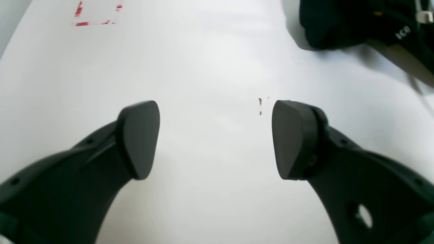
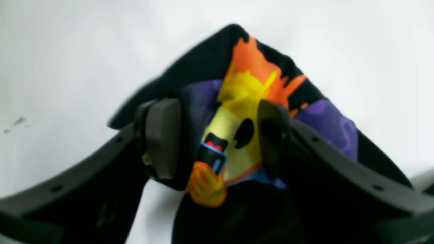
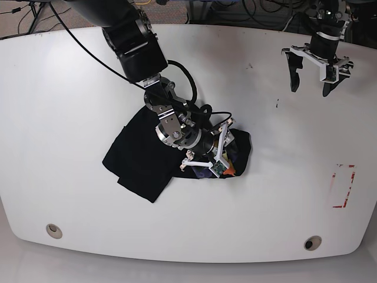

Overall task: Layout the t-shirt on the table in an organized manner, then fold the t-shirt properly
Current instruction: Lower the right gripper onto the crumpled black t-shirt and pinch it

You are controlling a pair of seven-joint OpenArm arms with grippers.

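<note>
The black t-shirt (image 3: pixel 141 156) lies crumpled in the middle of the white table (image 3: pixel 70 88). Its right end is bunched up, with the yellow, orange and purple print (image 2: pixel 244 88) showing. My right gripper (image 3: pixel 227 154) reaches down into that bunch. In the right wrist view its fingers (image 2: pixel 162 135) stand apart with the printed cloth loose between them, so my right gripper (image 2: pixel 217 139) is not shut on it. My left gripper (image 3: pixel 310 90) hovers open and empty near the table's far right corner. Between its pads in the left wrist view (image 1: pixel 215 139) is only bare table (image 1: pixel 203 61), and the t-shirt (image 1: pixel 325 30) shows as a dark mass at top right.
A red tape rectangle (image 3: pixel 343 186) marks the right side of the table and shows at top left in the left wrist view (image 1: pixel 96 15). Two round grommet holes (image 3: pixel 53 230) (image 3: pixel 312 242) sit near the front edge. Small dark marks (image 1: pixel 260 105) dot the surface. Cables lie beyond the far edge.
</note>
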